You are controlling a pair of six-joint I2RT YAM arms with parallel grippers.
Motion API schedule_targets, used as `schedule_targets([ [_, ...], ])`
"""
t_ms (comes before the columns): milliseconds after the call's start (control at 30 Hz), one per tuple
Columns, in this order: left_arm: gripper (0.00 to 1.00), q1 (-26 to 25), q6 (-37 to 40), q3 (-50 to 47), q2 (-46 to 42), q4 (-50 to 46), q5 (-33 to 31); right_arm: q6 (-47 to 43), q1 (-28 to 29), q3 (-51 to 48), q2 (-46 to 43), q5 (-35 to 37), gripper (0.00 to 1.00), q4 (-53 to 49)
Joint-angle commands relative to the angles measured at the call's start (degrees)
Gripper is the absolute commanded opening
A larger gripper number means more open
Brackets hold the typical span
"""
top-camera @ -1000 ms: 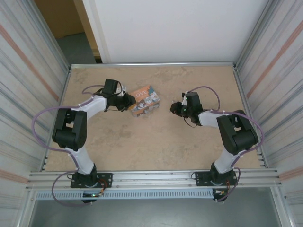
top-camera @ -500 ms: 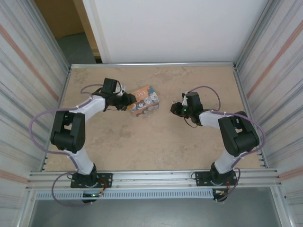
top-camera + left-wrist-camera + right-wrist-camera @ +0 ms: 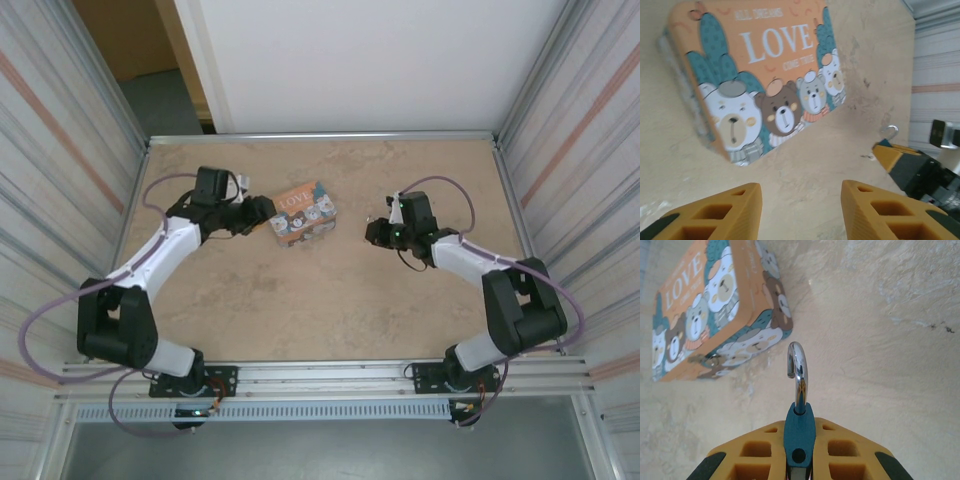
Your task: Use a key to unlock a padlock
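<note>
Between the jaws of the right gripper (image 3: pixel 378 232), pinched firmly by its two flat sides: the padlock (image 3: pixel 799 432), teal body low in the fingers, bright shackle (image 3: pixel 798 371) pointing out ahead. Between the jaws of the left gripper (image 3: pixel 800 205), spread wide, nothing but bare table (image 3: pixel 805 155). Padlock therefore off the table, well apart from the box (image 3: pixel 303 213) and to its right in the top view.

Probably small, hard and rigid, light for the gripper, not fragile. Smooth metal on the shackle, likely slippery, so better not to grasp there. Best hold, as a judgement: on the flat body sides, with the shackle and the small round hole (image 3: pixel 799 455) on the narrow face left free. Short end of the shackle seemingly out of the body; hard to confirm from this narrow angle.

As for the box: lid shut, lying flat, near the left fingers and ahead of them. Contents hidden; impossible to say whether a key inside.
</note>
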Motion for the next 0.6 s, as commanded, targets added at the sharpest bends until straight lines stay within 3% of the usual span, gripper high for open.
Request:
schedule_targets([
  [0, 0.47, 0.5, 2.9, -2.9, -4.9, -5.5, -5.4, -4.0, 0.1, 2.0, -4.5, -1.2, 0.00, -7.5],
  [200, 0.51, 0.6, 2.9, -9.3, -15.2, -6.2, -12.2, -5.7, 0.9, 1.7, -10.7, -2.7, 0.00, -14.8],
  [567, 0.58, 0.6, 1.1, -21.6, -29.3, -2.4, -15.2, -7.0, 6.1, 2.2, -16.6, -3.2, 0.00, -25.5],
])
